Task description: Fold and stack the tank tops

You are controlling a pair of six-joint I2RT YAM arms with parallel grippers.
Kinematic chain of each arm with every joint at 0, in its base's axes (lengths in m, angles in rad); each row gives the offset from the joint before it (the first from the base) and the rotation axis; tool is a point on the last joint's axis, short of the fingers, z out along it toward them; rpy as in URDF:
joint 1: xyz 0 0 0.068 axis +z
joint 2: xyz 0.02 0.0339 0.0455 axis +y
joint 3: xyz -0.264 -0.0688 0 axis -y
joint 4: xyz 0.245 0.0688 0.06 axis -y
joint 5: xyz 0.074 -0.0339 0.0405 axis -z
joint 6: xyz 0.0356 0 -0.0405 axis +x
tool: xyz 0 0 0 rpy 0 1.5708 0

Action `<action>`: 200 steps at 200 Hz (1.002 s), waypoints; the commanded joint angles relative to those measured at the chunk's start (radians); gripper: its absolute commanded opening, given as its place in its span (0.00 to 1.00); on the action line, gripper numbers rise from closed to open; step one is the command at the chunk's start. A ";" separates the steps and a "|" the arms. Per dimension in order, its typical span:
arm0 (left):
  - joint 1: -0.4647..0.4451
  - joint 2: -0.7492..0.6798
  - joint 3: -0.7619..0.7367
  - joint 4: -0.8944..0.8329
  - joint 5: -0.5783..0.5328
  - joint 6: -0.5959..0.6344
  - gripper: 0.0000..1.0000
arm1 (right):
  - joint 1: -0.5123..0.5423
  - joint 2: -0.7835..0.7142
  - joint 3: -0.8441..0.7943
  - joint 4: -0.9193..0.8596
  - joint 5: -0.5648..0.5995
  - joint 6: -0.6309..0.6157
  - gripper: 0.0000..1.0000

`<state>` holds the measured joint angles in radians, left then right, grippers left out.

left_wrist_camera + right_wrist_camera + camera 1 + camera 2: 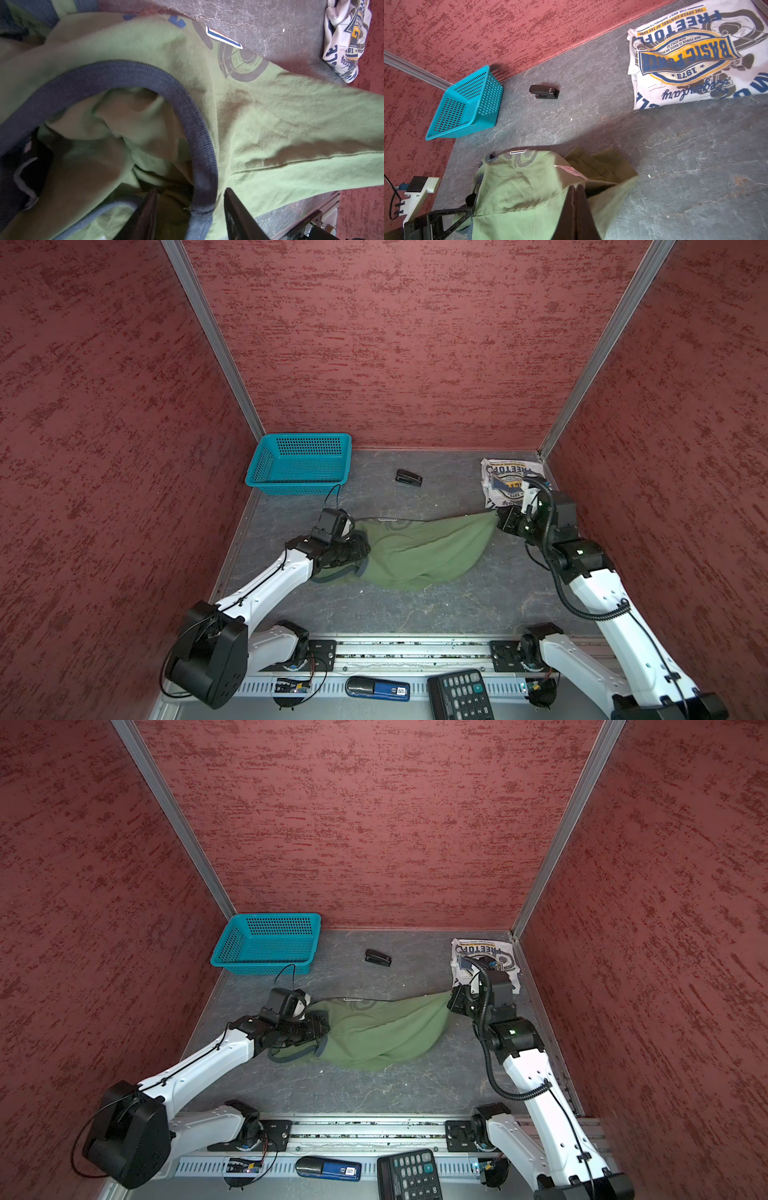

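The olive green tank top point(419, 551) lies across the middle of the grey tabletop point(415, 614), drawn out sideways between the two arms. Its far edge is pulled nearly straight and the rest sags in loose folds toward the near side. The right gripper point(500, 518) is clamped on the shirt's right-hand corner, where the cloth tapers to a point. In the right wrist view its dark fingers point(569, 212) are pressed together with green fabric caught between them. At the other end the left gripper point(361, 547) sits at the shirt's neck opening. In the left wrist view its jaws stand apart, one on each side of the dark grey-blue trim point(199, 124), which runs through the gap. The white tank top point(505, 481) lies folded in the far right corner against the walls, just beyond the right gripper and apart from the green shirt (its print faces up, with "BASIC POWER" and "1973" legible in the right wrist view). A teal basket point(291, 488) stands in the far left corner, and a black stapler point(408, 477) lies on the table between it and the white shirt. A calculator point(459, 695) and a blue and black object point(376, 688) rest by the near rail.
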<state>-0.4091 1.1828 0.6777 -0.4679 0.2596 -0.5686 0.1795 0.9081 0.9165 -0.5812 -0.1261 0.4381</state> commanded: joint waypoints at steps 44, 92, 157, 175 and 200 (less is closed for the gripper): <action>-0.063 -0.010 -0.019 0.050 0.017 -0.033 0.39 | 0.002 -0.005 0.010 0.002 0.023 0.009 0.00; -0.116 -0.023 0.017 -0.017 -0.076 -0.028 0.28 | 0.001 0.005 0.014 -0.003 0.031 0.009 0.00; -0.198 -0.032 0.059 -0.044 -0.196 -0.030 0.25 | 0.002 0.021 0.014 0.004 0.034 0.007 0.00; -0.198 -0.009 0.069 -0.031 -0.199 -0.028 0.24 | 0.000 0.023 0.013 0.002 0.032 0.008 0.00; -0.198 0.035 0.087 -0.017 -0.198 -0.027 0.26 | 0.000 0.018 0.012 -0.003 0.036 0.004 0.00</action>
<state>-0.6037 1.1812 0.7330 -0.5076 0.0795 -0.5976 0.1795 0.9325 0.9165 -0.5812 -0.1146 0.4377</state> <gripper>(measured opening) 0.242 0.042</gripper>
